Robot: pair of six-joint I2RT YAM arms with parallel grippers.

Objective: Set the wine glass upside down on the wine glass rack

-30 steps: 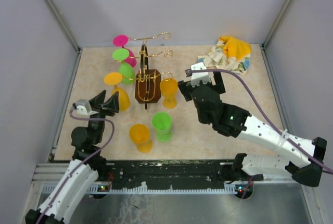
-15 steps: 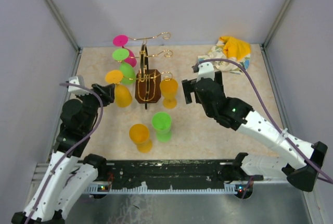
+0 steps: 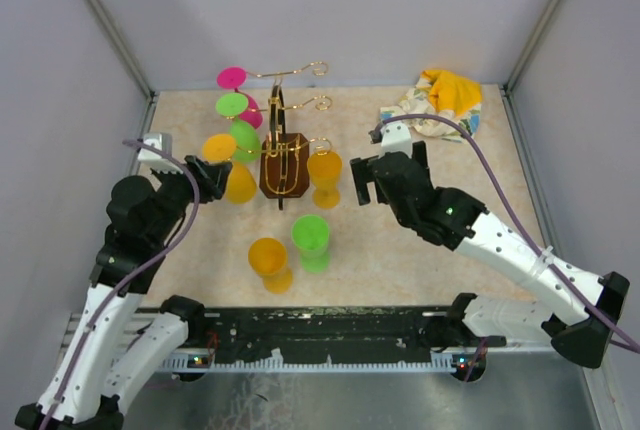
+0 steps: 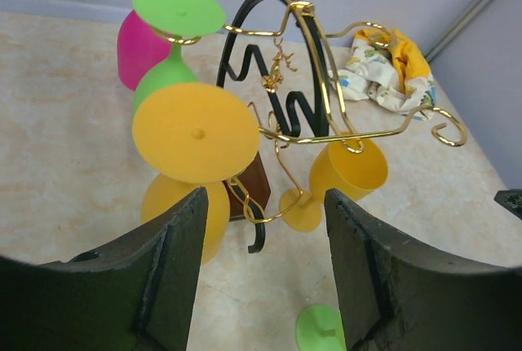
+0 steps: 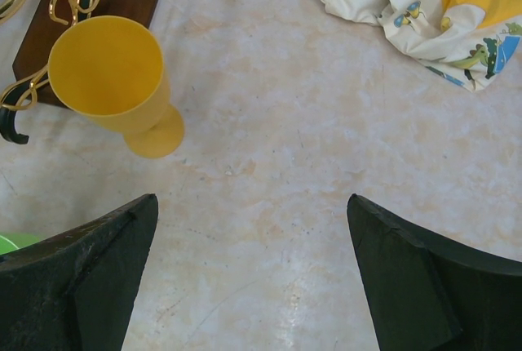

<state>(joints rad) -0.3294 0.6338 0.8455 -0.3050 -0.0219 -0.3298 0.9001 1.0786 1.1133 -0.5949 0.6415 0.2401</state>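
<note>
Left wrist view: my left claw (image 4: 265,204), parted and empty, sits near the orange glass (image 4: 196,132), perhaps loosely hooked on the rack (image 4: 312,57); a nudge unseats it. Right claw (image 5: 251,204) gapes wide.

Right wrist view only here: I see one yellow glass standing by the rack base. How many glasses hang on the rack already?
Observer: Three, upside down on the left side of the rack: a pink glass, a green glass and an orange glass.
Operator: What about the left side?
Observer: The left fingers are open and face the orange glass, apparently clear of it.
Operator: Any other loose glasses?
Observer: Two stand on the near side of the rack: a second orange glass and a second green glass.
</note>
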